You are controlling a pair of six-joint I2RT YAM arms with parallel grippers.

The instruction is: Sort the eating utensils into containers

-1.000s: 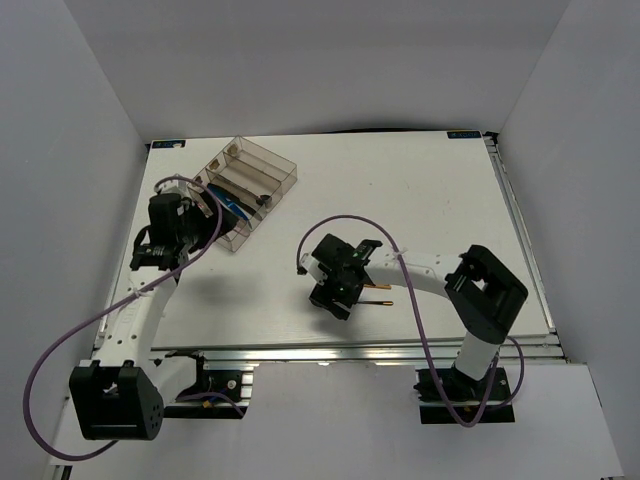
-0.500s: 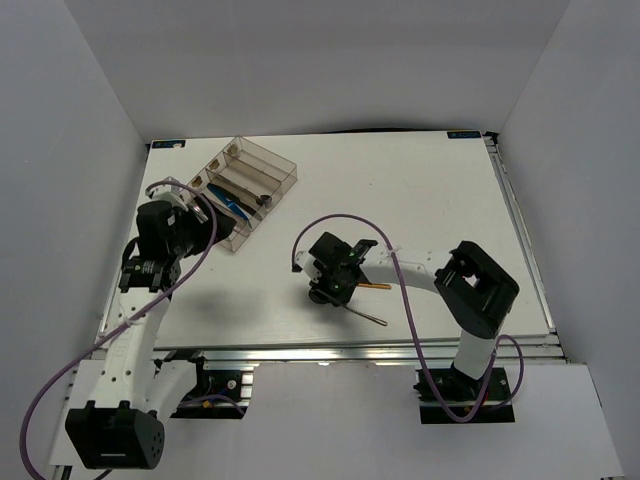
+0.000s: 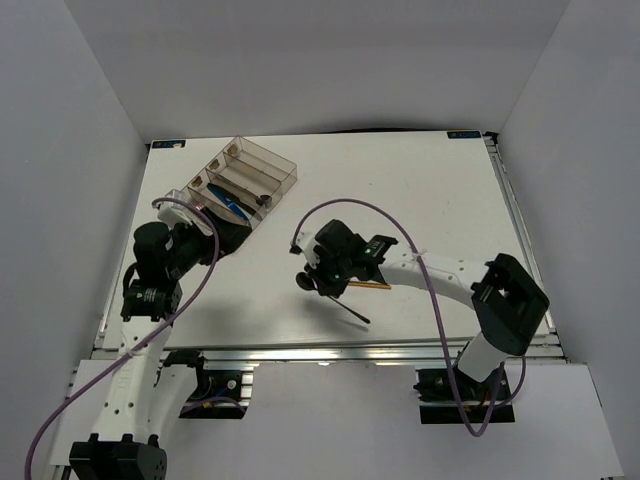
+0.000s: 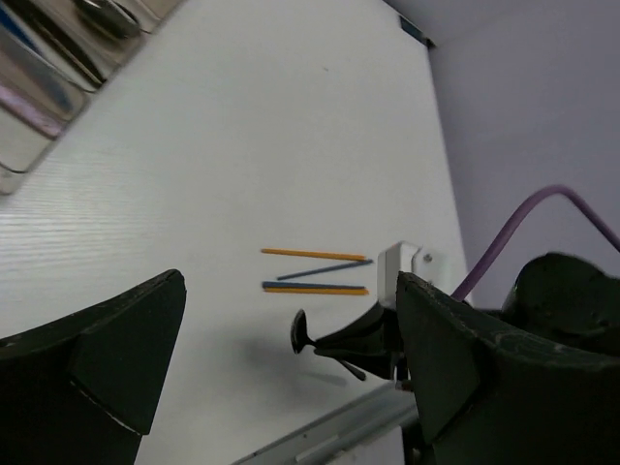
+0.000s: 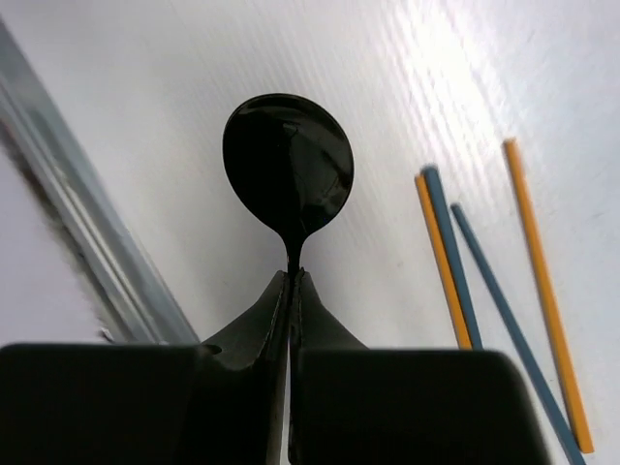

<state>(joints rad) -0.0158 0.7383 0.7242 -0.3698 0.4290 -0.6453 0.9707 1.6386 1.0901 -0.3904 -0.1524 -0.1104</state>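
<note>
Since 1 s ago the R gripper (image 5: pixel 291 277) has gone from wide open over the utensils to clamped on a black spoon (image 5: pixel 288 160). Meanwhile the L gripper (image 3: pixel 150 290) has risen a little beside the organizer tray (image 3: pixel 282 170). White table (image 3: pixel 430 200) fills most of the top view. R arm (image 3: pixel 445 270) reaches from the near-right base leftward to approx. mid-table, w/ a purple cable (image 3: pixel 345 205) looping over it. Clear tray sits far-left, set at an angle, w/ four long compartments and small tan tags at its far-left end. One compartment holds a blue utensil (image 3: pixel 231 206), and there are dark pcs in some of the others. L gripper (image 4: pixel 289 291) sits just off the tray's near corner, fingers (image 4: pixel 107 358) spread wide, gripping nothing. R gripper's fingers are pressed together on the spoon's neck right behind the round bowl, and the bowl sticks out past the tips, toward the table's left side. In the L wrist view the spoon hangs clear of the surface w/ a shadow below it. In the top view a thin dark streak runs from under the gripper toward near-right; it's prob. shadow or the handle, can't tell which. Four chopsticks (image 5: pixel 446 257) lie flat on the table just beside the R gripper: an orange one and a dark blue one touching side by side, a lone orange one apart, and another dark blue one slanting between them.
</note>
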